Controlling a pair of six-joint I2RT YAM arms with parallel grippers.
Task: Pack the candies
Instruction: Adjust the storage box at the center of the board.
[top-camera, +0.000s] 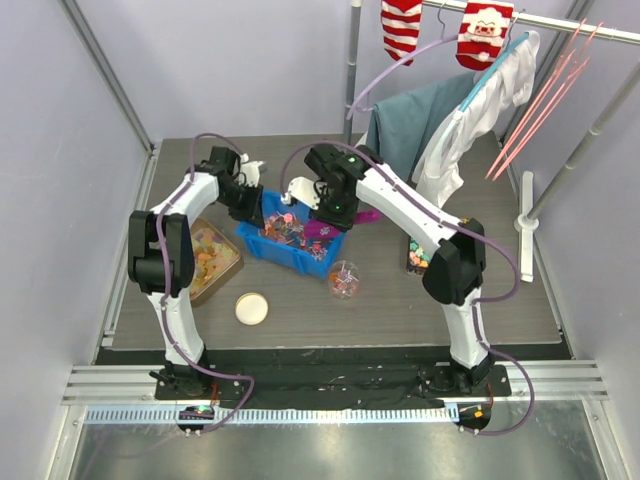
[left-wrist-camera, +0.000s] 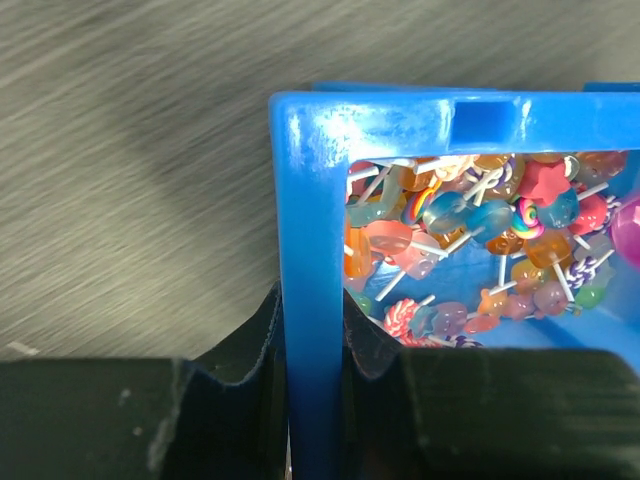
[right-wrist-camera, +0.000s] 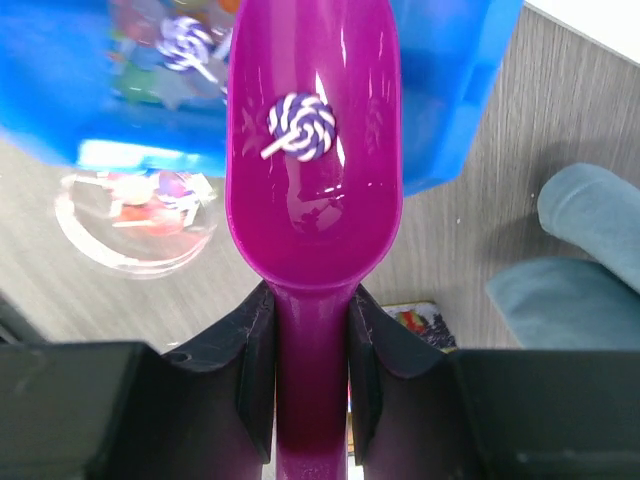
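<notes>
The candies (top-camera: 285, 228) are tiny mixed-colour lollipops on white sticks, heaped in a blue bin (top-camera: 285, 256) at mid table. My left gripper (top-camera: 248, 205) is shut on the bin's left wall (left-wrist-camera: 310, 250), one finger inside and one outside; the candies (left-wrist-camera: 480, 240) lie just right of it. My right gripper (top-camera: 330, 212) is shut on the handle of a magenta scoop (right-wrist-camera: 312, 230), held above the bin's right end (right-wrist-camera: 450, 80). One purple-and-white swirl lollipop (right-wrist-camera: 303, 127) lies in the scoop. A clear round container (top-camera: 343, 280) with a few candies stands in front of the bin and shows in the right wrist view (right-wrist-camera: 130, 215).
A round cream lid (top-camera: 251, 308) lies at the front left. A tray of orange-yellow pieces (top-camera: 210, 258) sits left of the bin. A box of sweets (top-camera: 415, 255) lies under the right arm. Clothes (top-camera: 420, 125) hang on a rack at the back right.
</notes>
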